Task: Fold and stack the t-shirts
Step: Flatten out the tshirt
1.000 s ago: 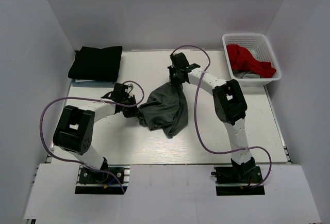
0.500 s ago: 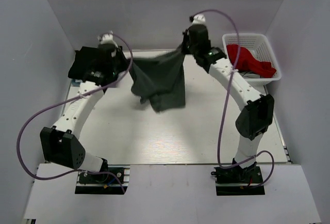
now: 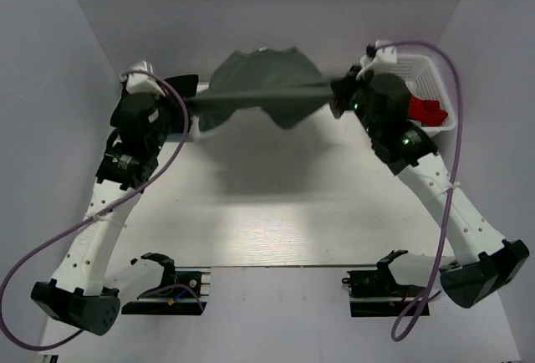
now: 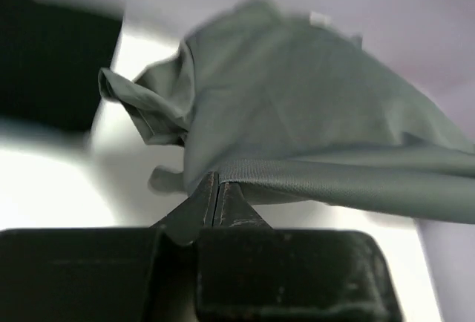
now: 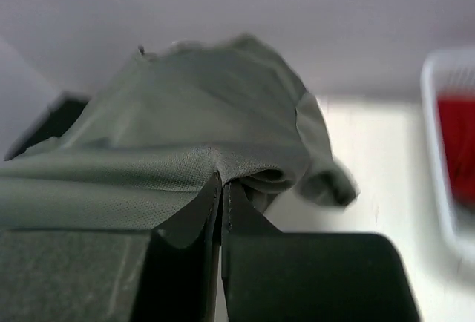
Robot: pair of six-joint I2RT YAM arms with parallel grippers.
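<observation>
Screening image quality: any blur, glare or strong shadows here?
Top external: mostly sharp, evenly lit; the dark grey t-shirt throws a soft shadow on the table, mild glare near its front. Left wrist: black t-shirt smeared by blur. Right wrist: basket and red t-shirt blurred at the right edge.

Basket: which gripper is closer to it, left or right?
Right. The right gripper, shut on the grey shirt, hangs right beside the basket. The left gripper holds the shirt's other end across the table, by the black shirt.
</observation>
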